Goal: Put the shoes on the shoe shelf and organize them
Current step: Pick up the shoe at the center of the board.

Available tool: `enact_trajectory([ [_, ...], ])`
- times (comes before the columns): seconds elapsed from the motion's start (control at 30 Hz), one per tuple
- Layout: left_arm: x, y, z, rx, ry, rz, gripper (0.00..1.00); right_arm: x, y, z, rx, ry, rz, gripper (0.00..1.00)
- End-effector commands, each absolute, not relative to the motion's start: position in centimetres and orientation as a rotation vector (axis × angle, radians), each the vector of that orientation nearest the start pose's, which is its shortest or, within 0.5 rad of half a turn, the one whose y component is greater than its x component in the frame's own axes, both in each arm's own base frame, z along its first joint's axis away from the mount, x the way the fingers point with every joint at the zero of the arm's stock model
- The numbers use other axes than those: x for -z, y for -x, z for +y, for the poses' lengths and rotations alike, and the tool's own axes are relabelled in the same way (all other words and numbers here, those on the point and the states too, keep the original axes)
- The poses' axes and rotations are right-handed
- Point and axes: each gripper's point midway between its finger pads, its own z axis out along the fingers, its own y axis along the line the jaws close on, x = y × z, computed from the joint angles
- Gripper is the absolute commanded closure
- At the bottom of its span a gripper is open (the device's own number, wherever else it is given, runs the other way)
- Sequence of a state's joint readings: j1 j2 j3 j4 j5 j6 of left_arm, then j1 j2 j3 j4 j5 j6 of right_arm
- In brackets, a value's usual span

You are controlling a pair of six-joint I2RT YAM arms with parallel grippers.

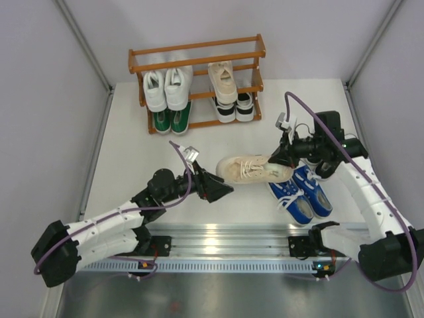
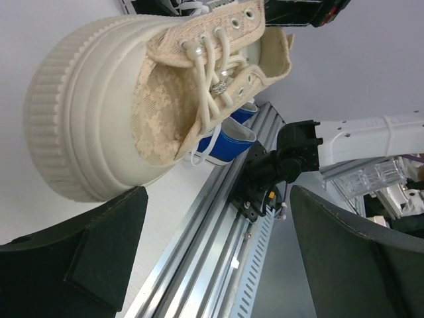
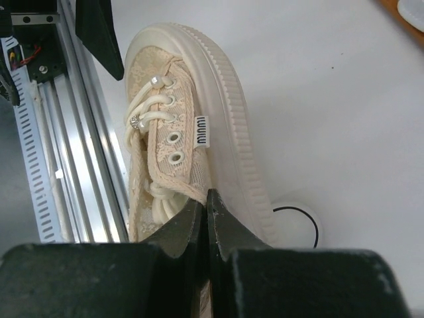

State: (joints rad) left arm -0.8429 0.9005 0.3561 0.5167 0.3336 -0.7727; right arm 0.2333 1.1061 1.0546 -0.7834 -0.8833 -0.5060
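Observation:
My right gripper [image 1: 278, 158] is shut on the heel-side collar of a beige shoe [image 1: 255, 169], which is held in the air, sole down, with the toe toward the left arm. In the right wrist view the jaws [image 3: 207, 199] pinch the collar edge of this beige shoe [image 3: 192, 132]. My left gripper [image 1: 222, 189] stands open just short of the toe, touching nothing. Its wrist view shows the beige shoe's toe [image 2: 99, 112] above the open gripper [image 2: 215, 218]. On the shoe shelf [image 1: 196, 48] sit white shoes [image 1: 165, 89], green shoes [image 1: 169, 120], one beige shoe [image 1: 222, 81] and black-and-white shoes [image 1: 234, 109].
A blue pair with white toes [image 1: 301, 195] lies on the table under the right arm, just right of the held shoe, and shows as blue shoes [image 2: 228, 136] in the left wrist view. The metal base rail [image 1: 225, 240] runs along the near edge. Grey walls close in both sides.

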Motion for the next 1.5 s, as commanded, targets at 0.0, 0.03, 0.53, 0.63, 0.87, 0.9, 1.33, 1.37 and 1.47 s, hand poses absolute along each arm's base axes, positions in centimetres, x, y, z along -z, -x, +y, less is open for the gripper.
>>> enact_trajectory([
  [0.0, -21.4, -16.2, -29.2, 1.395, -0.348, 1.722, 0.06, -27.2, -22.2, 18.5, -0.829, 1.187, 1.660, 1.00],
  [0.03, -21.1, -16.6, -28.5, 1.342, -0.331, 1.735, 0.06, -27.4, -22.3, 18.3, -0.810, 1.183, 1.656, 1.00],
  [0.53, -21.5, -16.6, -27.3, 1.278, -0.357, 1.678, 0.04, -29.2, -20.5, 19.8, -0.979, 1.226, 1.588, 1.00],
  [0.63, -21.4, -16.7, -27.6, 1.275, -0.368, 1.684, 0.04, -29.8, -20.3, 19.8, -0.980, 1.230, 1.568, 1.00],
  [0.87, -23.1, -16.5, -28.0, 1.334, -0.356, 1.629, 0.04, -28.5, -19.6, 20.4, -1.040, 1.265, 1.568, 1.00],
  [0.9, -23.3, -16.5, -28.2, 1.349, -0.353, 1.623, 0.04, -28.3, -19.5, 20.5, -1.045, 1.271, 1.572, 1.00],
  [1.33, -22.5, -16.6, -29.1, 1.447, -0.280, 1.668, 0.51, -26.9, -19.2, 20.8, -1.048, 1.298, 1.562, 1.00],
  [1.37, -22.4, -16.7, -29.0, 1.448, -0.273, 1.671, 0.61, -26.4, -19.3, 20.7, -1.030, 1.303, 1.575, 1.00],
  [1.47, -22.4, -17.2, -28.5, 1.433, -0.250, 1.686, 0.92, -25.4, -19.2, 20.0, -0.981, 1.337, 1.604, 0.97],
])
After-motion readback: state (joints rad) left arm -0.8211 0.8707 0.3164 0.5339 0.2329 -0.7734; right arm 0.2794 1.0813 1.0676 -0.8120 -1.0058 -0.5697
